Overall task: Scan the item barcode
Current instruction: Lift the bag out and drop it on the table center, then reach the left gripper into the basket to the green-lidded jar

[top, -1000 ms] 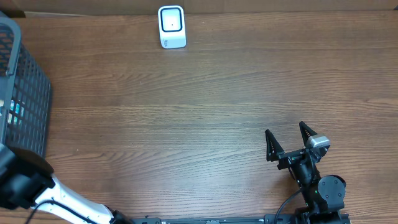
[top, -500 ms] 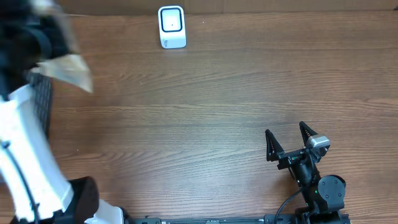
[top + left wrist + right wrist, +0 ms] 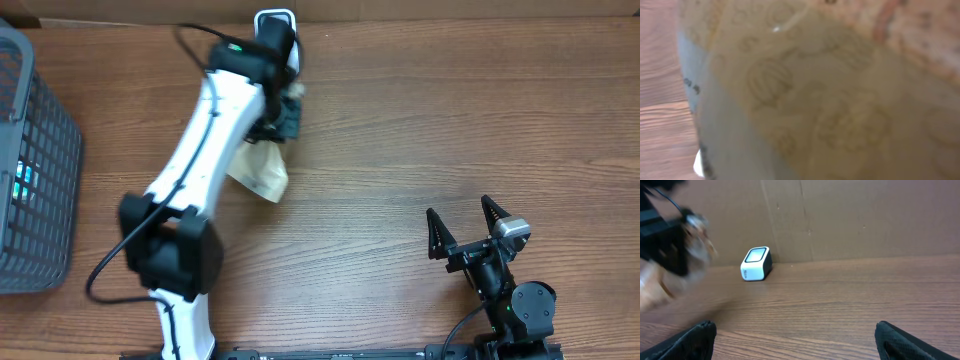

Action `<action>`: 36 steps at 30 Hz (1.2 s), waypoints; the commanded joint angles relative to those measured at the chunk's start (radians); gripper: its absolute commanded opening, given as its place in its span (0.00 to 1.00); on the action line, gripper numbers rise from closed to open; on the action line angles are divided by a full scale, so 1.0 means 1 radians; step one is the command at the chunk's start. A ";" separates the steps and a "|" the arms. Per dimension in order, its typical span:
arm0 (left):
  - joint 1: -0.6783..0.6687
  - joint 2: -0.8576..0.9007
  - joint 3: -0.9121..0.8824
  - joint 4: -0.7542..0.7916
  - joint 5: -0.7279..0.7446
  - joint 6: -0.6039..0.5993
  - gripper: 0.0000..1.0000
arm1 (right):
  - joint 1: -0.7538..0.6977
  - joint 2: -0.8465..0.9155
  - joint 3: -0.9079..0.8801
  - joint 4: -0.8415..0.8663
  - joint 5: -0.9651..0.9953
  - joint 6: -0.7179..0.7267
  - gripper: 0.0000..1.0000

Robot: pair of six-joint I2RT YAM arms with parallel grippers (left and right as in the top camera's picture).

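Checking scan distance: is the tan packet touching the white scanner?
Apart. The right wrist view shows a clear gap between the blurred packet and the scanner.

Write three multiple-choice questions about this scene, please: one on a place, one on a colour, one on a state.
1. Where is the basket in the overhead view?
A. far right
B. far left
C. centre

2. What colour is the scanner body?
A. white
B. red
C. green

3. How is the right gripper?
A. shut, empty
B. shut on the basket
C. open, empty

Answers:
1 B: its grey mesh lies at the left edge.
2 A: the right wrist view shows a white casing.
3 C: its jaws stand apart with nothing between them.
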 commanded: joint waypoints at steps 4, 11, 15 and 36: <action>-0.074 0.116 -0.032 0.067 -0.014 -0.094 0.05 | -0.003 -0.003 -0.010 0.005 -0.002 -0.002 1.00; -0.082 0.099 0.049 0.056 -0.058 -0.074 0.92 | -0.003 -0.003 -0.010 0.005 -0.002 -0.002 1.00; -0.027 0.021 0.221 -0.003 -0.060 -0.074 0.93 | -0.003 -0.003 -0.010 0.005 -0.002 -0.002 1.00; 1.151 -0.178 0.360 -0.098 -0.115 -0.306 1.00 | -0.003 -0.003 -0.010 0.005 -0.002 -0.002 1.00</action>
